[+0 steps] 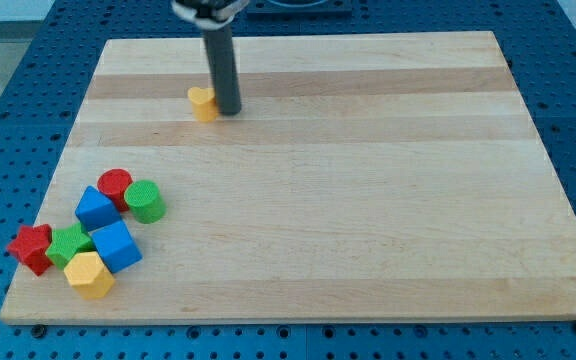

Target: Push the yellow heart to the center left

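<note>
Eight small blocks lie on the wooden board [368,200], and only one of them is apart from the others: the yellow heart [202,102], which sits near the view's top, a little left of the middle. My tip [228,110] stands on the board just at the heart's right side, touching it or almost touching; I cannot tell which. My tool is only a straight dark rod, so it holds nothing. The other seven blocks make a tight group near the view's bottom left corner: a red cylinder [114,186], a green cylinder [144,201], a blue block [96,208], a blue cube [116,246], a green block [69,244], a red star [31,247] and a yellow hexagon [89,274]. This group is well apart from my tip.
</note>
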`<state>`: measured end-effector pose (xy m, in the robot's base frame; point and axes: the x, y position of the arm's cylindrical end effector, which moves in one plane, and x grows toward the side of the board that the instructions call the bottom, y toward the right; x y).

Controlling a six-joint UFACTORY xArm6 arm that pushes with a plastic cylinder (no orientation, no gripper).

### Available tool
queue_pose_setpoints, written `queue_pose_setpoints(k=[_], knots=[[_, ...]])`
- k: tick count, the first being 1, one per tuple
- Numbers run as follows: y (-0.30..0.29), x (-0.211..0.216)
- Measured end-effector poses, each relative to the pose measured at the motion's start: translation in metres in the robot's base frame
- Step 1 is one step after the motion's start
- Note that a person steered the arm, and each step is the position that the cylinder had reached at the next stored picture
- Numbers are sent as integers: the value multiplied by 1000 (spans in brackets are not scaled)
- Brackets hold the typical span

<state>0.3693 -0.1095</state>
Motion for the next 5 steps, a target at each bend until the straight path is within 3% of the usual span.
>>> queue_pose_setpoints(k=[1, 2, 3, 4, 5], knots=[[8, 16], [35, -26], [25, -51], [-42, -2], [-59, 1]])
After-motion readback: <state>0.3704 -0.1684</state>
